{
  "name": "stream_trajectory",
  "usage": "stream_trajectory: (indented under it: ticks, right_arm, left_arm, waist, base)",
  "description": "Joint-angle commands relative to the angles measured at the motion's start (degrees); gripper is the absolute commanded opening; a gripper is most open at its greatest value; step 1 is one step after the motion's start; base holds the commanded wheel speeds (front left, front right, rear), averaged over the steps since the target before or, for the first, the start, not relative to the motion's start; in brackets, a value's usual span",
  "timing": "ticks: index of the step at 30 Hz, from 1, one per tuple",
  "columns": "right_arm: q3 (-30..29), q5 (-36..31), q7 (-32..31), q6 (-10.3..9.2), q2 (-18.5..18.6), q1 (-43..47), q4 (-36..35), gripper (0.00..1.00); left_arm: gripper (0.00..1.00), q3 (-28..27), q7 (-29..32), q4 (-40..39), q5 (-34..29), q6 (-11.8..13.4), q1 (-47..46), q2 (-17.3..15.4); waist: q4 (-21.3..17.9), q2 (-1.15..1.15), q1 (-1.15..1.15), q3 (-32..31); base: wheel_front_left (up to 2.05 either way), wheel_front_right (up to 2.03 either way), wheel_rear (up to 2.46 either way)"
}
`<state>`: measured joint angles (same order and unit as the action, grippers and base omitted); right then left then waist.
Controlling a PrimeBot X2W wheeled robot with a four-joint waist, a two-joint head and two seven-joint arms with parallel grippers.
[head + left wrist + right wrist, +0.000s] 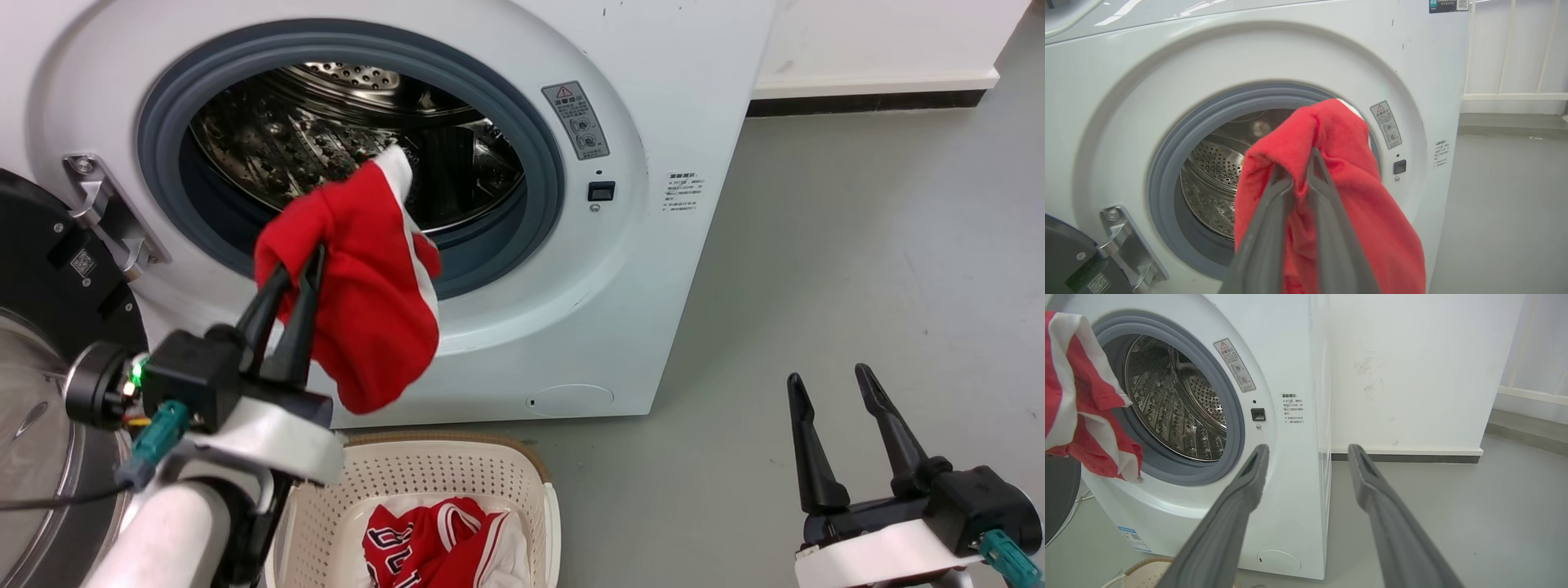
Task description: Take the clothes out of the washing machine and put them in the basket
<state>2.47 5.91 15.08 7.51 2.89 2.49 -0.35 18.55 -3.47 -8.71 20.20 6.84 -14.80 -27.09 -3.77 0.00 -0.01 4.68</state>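
Left gripper (300,263) jaws pinched shut on red garment (375,286), which hangs clear of washing machine (653,245) opening. Basket (457,447) sits at machine foot with one jersey (433,543) inside. Garments: two. Right gripper (829,377) jaws spread wide, empty, over bare floor (857,245).

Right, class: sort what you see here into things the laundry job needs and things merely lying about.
Job: washing machine, striped red garment held by the left gripper, numbered jersey, basket.
Just about: warning sticker, skirting board, open right gripper.
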Motion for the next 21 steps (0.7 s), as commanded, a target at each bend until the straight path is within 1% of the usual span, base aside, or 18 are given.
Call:
stream_trajectory:
  ticks: [1,6,10,16,19,21]
  right_arm:
    - [-0.07,0.30,0.13,-0.04,-0.03,0.59,0.05,1.00]
    - [-0.18,0.27,0.13,-0.04,-0.03,0.05,-0.12,1.00]
    - [-0.27,0.13,0.13,-0.04,-0.03,-1.31,-0.29,1.00]
    - [-0.08,-0.28,0.13,-0.04,-0.03,-3.84,-0.80,1.00]
    - [0.27,-0.61,0.13,-0.04,-0.04,-5.36,-1.18,1.00]
    - [0.04,-0.70,0.13,-0.04,-0.02,-6.62,-1.54,1.00]
  left_arm:
    - [0.00,0.11,0.15,-1.12,-0.47,0.40,1.22,-0.46]
    - [0.00,0.77,1.22,-4.43,-0.36,1.34,5.51,-1.13]
    - [0.00,2.06,1.84,-4.37,0.23,1.44,8.45,-0.86]
    - [0.00,4.42,1.14,-0.21,1.63,0.44,11.45,0.53]
    - [0.00,5.58,0.63,3.36,1.98,-0.38,11.87,1.16]
    - [0.00,6.32,0.26,6.51,2.24,-1.45,11.16,1.36]
  waist:
    - [0.14,0.00,0.01,0.06]
    - [0.56,0.00,0.01,0.80]
    - [0.71,0.00,0.01,2.13]
    - [0.27,0.00,0.01,5.99]
    - [-0.39,0.00,0.01,8.83]
    - [-0.70,0.00,0.01,10.91]
  base:
    - [0.00,0.00,0.00]
    - [0.00,0.00,0.00]
    - [0.00,0.00,0.00]
    - [0.00,0.00,0.00]
    - [0.00,0.00,0.00]
    - [0.00,0.00,0.00]
